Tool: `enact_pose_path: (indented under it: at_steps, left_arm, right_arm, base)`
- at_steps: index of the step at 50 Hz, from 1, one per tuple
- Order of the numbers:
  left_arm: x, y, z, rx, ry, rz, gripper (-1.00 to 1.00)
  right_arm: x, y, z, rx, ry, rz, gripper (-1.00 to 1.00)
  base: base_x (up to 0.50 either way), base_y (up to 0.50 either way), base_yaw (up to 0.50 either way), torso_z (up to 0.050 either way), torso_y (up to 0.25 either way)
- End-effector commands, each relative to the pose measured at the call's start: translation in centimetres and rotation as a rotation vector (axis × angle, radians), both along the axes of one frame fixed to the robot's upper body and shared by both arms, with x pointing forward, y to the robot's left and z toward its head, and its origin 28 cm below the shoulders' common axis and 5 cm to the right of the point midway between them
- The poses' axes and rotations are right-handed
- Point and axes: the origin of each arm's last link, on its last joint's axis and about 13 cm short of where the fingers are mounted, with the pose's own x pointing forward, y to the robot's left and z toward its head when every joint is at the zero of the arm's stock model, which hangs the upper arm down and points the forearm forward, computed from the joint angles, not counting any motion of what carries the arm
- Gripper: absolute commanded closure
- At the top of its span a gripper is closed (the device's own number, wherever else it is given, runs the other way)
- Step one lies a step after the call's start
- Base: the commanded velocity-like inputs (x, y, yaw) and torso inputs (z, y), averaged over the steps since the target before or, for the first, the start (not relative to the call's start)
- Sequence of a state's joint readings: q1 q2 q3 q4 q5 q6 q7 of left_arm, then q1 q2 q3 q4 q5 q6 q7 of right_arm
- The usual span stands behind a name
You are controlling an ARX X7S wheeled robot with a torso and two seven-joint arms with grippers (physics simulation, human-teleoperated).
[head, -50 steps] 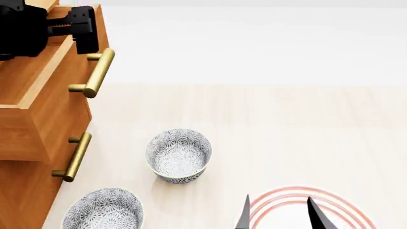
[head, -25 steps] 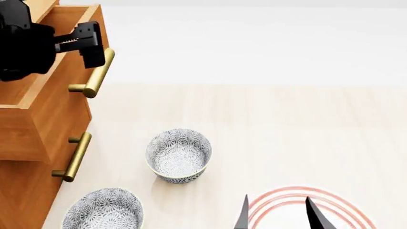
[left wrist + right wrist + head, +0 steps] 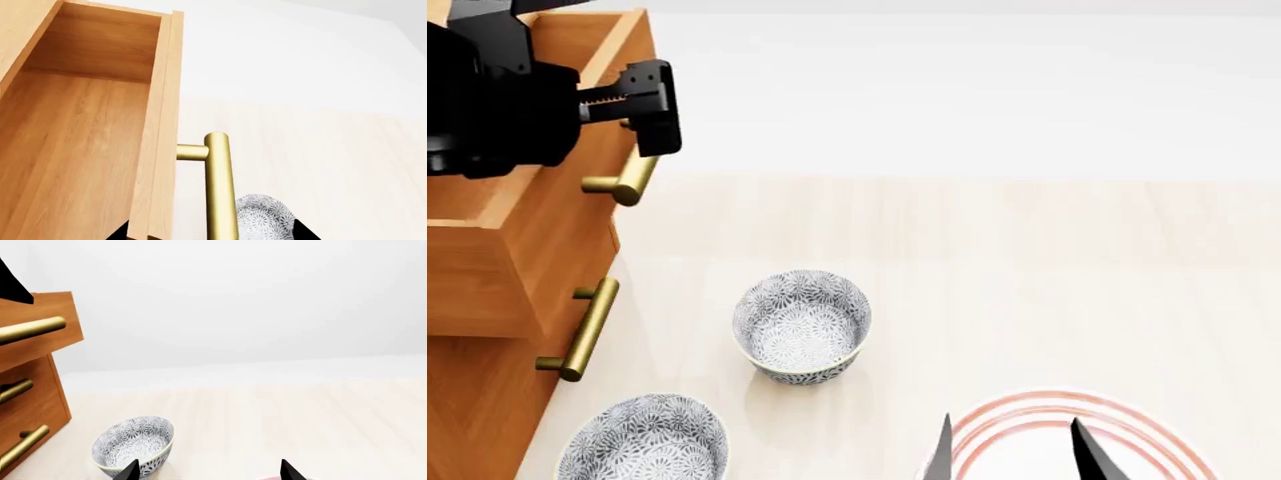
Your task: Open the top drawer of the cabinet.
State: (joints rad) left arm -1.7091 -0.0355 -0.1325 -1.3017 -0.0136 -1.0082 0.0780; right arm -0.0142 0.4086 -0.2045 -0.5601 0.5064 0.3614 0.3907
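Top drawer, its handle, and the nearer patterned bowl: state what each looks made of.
Top drawer: orange-brown wood, visible grain, satin finish. Handle: apparently brass-coloured metal, smooth soft sheen. Patterned bowl: probably glazed ceramic, with blue-grey floral print on white; being rendered, that's uncertain.

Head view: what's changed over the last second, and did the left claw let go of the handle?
The left claw has swung out over the top drawer's front and now covers the upper part of the handle; the pictures don't show it gripping the bar. The top drawer has slid a little further out. Both bowls and the right claw haven't moved.
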Motion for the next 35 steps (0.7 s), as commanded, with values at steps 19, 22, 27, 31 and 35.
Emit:
enact_pose_path:
  at_steps: [19,22,27,31,35]
  left_arm:
    - [0.0,-3.2,-1.4,-0.097,0.030,-0.099,-1.00]
    - [0.0,-3.5,-1.5,-0.100,0.032,-0.108,-1.00]
    - [-0.1,-3.9,-1.5,-0.102,0.034,-0.118,-1.00]
    - [-0.2,-4.3,-1.4,-0.119,0.035,-0.137,-1.00]
    - [-0.2,-4.6,-1.5,-0.132,0.038,-0.144,-1.00]
  right_arm:
    - [0.1,0.2,-0.6,0.000,0.019,0.012,-1.00]
    - [0.1,0.3,-0.6,0.001,0.019,0.015,-1.00]
    - [0.1,0.3,-0.6,0.001,0.020,0.018,-1.00]
    - [0.0,0.3,-0.6,0.000,0.018,0.019,-1.00]
    - [0.0,0.2,-0.5,0.001,0.017,0.017,-1.00]
  base:
    - [0.00,0.00,0.00,0.000,0.000]
    - [0.00,0.00,0.00,0.000,0.000]
    - [0.00,0.00,0.00,0.000,0.000]
    - [0.00,0.00,0.00,0.000,0.000]
    - [0.00,0.00,0.00,0.000,0.000]
